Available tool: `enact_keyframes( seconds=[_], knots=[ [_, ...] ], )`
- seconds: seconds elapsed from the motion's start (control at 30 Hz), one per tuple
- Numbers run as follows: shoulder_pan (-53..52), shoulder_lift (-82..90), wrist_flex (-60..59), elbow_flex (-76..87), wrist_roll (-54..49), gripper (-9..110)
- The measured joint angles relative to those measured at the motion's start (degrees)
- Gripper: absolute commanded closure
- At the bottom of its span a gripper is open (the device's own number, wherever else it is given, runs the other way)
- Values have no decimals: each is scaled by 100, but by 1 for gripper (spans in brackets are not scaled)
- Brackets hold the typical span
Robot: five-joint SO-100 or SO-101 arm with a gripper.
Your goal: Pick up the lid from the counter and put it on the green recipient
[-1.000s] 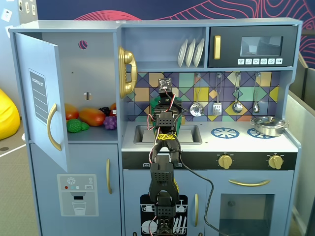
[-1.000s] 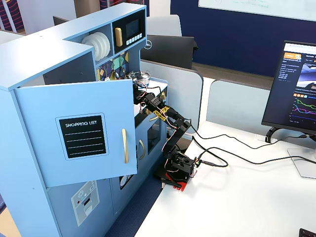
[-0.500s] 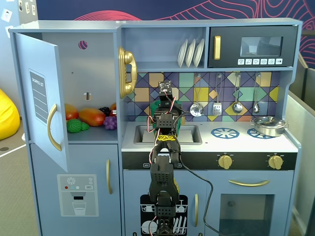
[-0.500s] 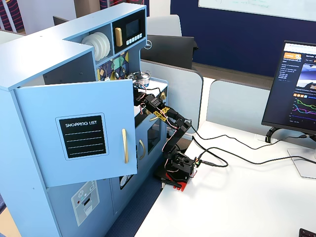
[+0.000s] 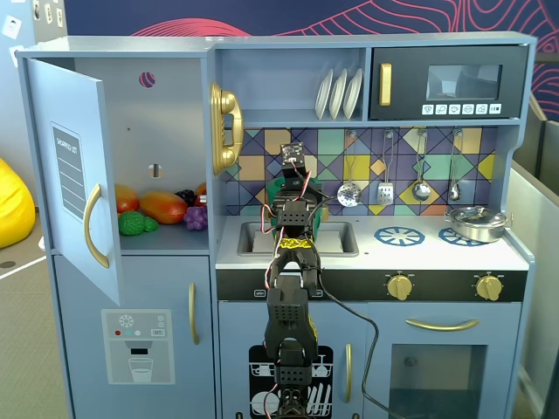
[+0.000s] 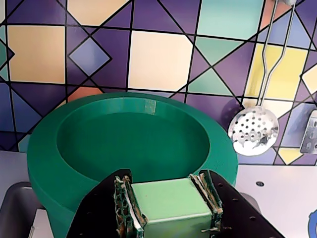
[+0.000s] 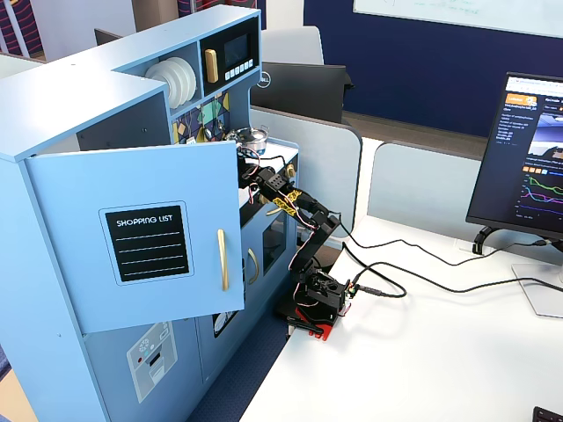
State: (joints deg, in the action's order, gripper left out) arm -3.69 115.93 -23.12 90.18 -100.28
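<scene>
At the bottom centre of the wrist view we see the fingers [image 6: 132, 208] pressed against both sides of a pale green block, which we take to be the knob of the lid [image 6: 167, 204]; the disc itself lies below the frame edge, so we cannot see it. The gripper [image 6: 167, 209] is therefore clamped on the lid. Just beyond it, filling the middle of that view, stands the green recipient [image 6: 74, 148], its wide mouth open and uncovered, with the lid held near its front rim and not yet on it. To the right, a perforated silver skimmer [image 6: 253, 131] hangs against the coloured tile backsplash [image 6: 158, 59] at the rear.

In a fixed view from the front, the black arm [image 5: 288, 305] rises through the centre of the frame to the sink [image 5: 336, 237]. Right of it lie a blue burner ring [image 5: 399, 235] and, further right, a silver pan [image 5: 476, 223]. At upper left hangs a gold telephone [image 5: 224, 127].
</scene>
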Motion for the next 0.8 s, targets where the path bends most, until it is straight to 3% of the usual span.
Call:
enact_keyframes(
  seconds=[0.43, 0.67, 0.8],
  knots=[
    [0, -114, -26, -141, -35, 101],
    [-9, -114, -35, -141, -9, 75],
    [-9, -123, -44, -141, 79, 68]
  ],
)
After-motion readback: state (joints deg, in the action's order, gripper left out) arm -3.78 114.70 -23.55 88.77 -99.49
